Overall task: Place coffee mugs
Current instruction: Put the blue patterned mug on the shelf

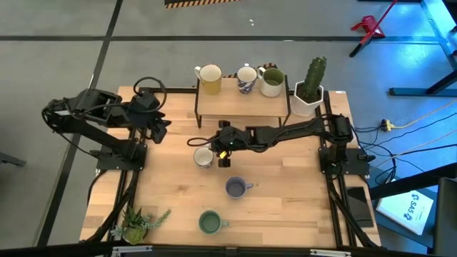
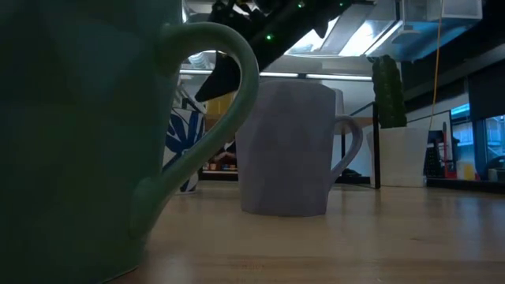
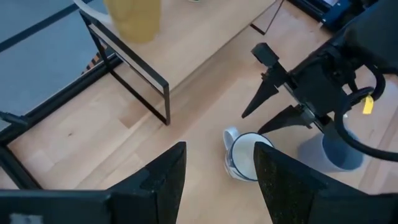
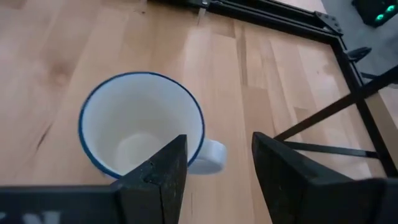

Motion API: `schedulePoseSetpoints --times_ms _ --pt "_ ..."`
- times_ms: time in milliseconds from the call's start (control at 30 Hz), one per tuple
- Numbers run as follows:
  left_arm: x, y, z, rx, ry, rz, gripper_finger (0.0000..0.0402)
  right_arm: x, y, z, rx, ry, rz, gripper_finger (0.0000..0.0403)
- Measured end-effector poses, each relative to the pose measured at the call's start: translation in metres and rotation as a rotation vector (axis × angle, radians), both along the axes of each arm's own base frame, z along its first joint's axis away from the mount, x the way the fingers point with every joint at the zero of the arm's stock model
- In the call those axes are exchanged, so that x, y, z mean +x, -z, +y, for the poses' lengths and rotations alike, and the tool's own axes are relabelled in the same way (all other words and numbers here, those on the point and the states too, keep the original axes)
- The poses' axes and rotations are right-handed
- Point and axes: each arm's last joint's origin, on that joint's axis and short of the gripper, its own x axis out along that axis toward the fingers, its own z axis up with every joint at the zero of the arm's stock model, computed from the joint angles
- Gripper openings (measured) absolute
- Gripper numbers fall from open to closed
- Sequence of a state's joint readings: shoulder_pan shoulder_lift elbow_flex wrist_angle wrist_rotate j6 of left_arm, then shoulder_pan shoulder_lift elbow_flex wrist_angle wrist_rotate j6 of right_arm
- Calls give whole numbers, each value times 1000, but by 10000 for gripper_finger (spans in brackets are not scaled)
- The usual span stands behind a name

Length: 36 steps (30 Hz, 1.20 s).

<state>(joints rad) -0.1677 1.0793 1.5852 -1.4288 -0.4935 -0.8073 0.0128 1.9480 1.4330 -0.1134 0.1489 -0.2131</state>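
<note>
A white mug with a blue rim (image 4: 140, 124) stands upright on the table's middle (image 1: 203, 157), its handle (image 4: 211, 155) toward the far side. My right gripper (image 4: 217, 168) is open just above it, slanting down from the right, fingers (image 3: 264, 99) over the rim and handle. A purple-blue mug (image 1: 235, 188) and a green mug (image 1: 210, 223) stand nearer the front. Three more mugs sit on the far shelf (image 1: 243, 107): yellow (image 1: 210, 77), white with blue pattern (image 1: 246, 78), olive (image 1: 271, 82). My left gripper (image 3: 217, 180) is open and drawn back at the left (image 1: 158, 130).
A cactus in a white pot (image 1: 308, 89) stands right of the shelf. A small green plant (image 1: 139, 223) sits at the front left corner. The shelf's black legs (image 3: 165, 93) stand just beyond the white mug. Bare wood lies at the table's right front (image 1: 300, 207).
</note>
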Motion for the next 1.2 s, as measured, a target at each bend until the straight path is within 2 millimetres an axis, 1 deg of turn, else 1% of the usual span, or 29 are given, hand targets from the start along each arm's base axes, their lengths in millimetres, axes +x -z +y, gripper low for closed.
schedulePoseSetpoints --times_ms 133,267,367,833,933,1100,1200 --pt "2 1 0 13 -7 5 183 3 5 0 5 3 3 168" --pt "2 1 0 18 -10 5 183 6 22 1 26 5 46 168" --pt "2 0 0 18 -10 4 183 7 25 1 34 6 48 168" --pt "2 0 0 23 -11 5 183 5 29 2 99 1 96 168" --pt "1 0 1 38 -22 2 183 3 33 2 120 13 125 168" --pt "1 0 1 57 -8 11 183 2 34 2 124 12 137 168" --pt "1 0 1 59 -7 12 183 2 34 2 137 14 140 152"
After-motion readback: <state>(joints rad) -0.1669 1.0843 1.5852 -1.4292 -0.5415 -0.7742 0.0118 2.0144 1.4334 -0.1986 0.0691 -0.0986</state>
